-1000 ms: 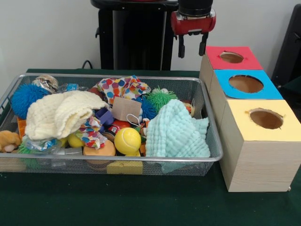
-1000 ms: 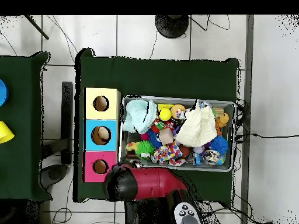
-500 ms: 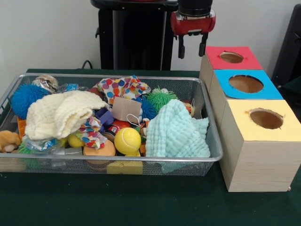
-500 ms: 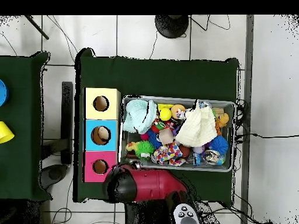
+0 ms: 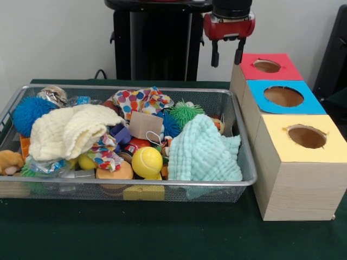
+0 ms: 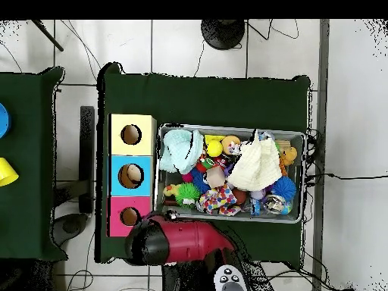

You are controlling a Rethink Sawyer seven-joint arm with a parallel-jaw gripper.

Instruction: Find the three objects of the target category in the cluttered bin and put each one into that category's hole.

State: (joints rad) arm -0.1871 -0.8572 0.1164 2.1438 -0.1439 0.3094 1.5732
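Observation:
A wire bin holds several jumbled toys and cloths: a cream knit cloth, a mint cloth, a yellow tennis ball, a blue spiky ball, a green spiky ball and a polka-dot cloth. Beside it stand three wooden boxes with holes, topped red, blue and yellow. My gripper hangs open and empty above the bin's far right corner, next to the red box. In the overhead view the red arm hides it.
Dark green cloth covers the table. A black pedestal rises behind the bin. In the overhead view a second green table at the left carries a yellow object and a blue one.
My gripper has shifted slightly to the right, toward the red box, still open. Nothing in the bin has moved.

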